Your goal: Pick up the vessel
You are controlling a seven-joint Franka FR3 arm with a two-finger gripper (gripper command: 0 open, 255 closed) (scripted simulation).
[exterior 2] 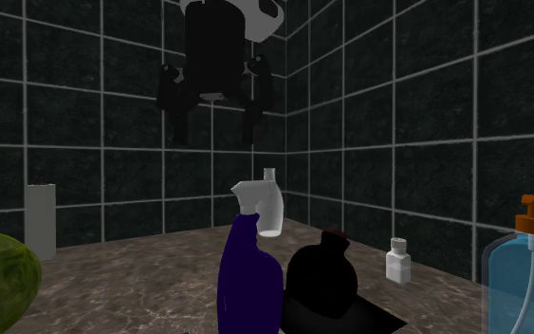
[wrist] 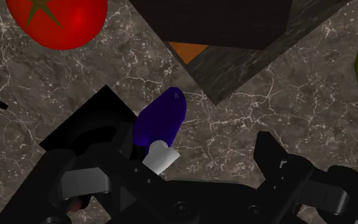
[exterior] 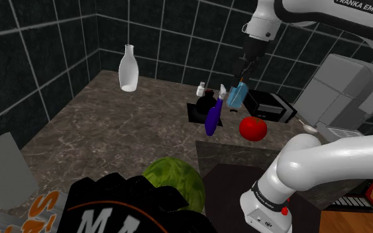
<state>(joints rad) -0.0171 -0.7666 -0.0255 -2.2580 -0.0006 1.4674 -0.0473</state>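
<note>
A white, narrow-necked vessel (exterior: 128, 68) stands alone near the tiled back wall; it also shows behind the spray bottle (exterior 2: 270, 211). A black round-bodied jug (exterior: 207, 102) (exterior 2: 322, 275) sits on a black square mat (wrist: 101, 108), beside a purple spray bottle (exterior: 212, 119) (exterior 2: 248, 280) (wrist: 161, 118) with a white trigger head. My gripper (exterior: 244, 76) (exterior 2: 212, 123) (wrist: 193, 168) hangs open well above this cluster, holding nothing. The white vessel is far off towards the shoulder view's left.
A blue soap dispenser (exterior: 236, 96) (exterior 2: 525, 275), a small white bottle (exterior: 202, 88) (exterior 2: 399, 261), a red tomato (exterior: 252, 128) (wrist: 60, 19) and a black box (exterior: 271, 106) crowd the area under the gripper. A green melon (exterior: 173, 182) and a paper roll (exterior: 2, 169) lie nearer the front.
</note>
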